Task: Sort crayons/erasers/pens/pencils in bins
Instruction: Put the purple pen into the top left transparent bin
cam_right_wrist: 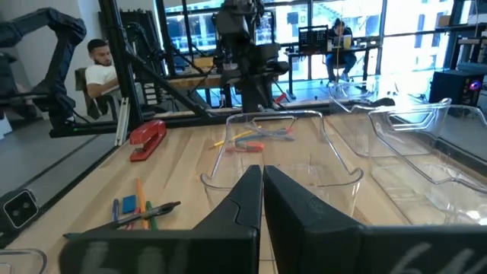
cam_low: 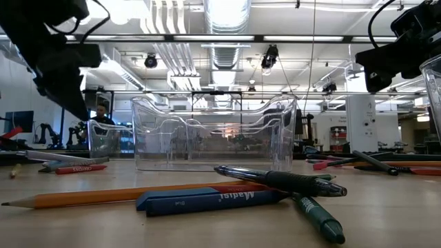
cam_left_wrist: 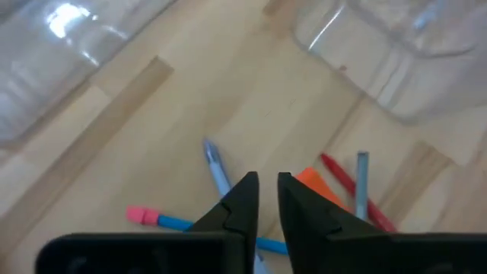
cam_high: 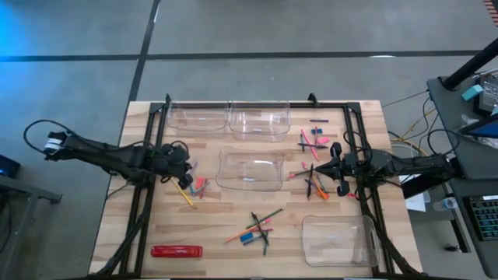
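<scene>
L gripper (cam_left_wrist: 265,190) above crayons (cam_left_wrist: 346,186); "Madisi" crayon (cam_low: 207,200)

1. On the blue crayon (cam_low: 207,200) lying at the front of the table in the low view, you can read upside-down lettering that looks like "Madisi", with a smaller word beside it that may be "Blue".
2. On the red crayon (cam_low: 81,169) at the left of that view, you will see dark print, too small to make out.
3. You will find no other readable text, number or sign in the remaining views.
</scene>
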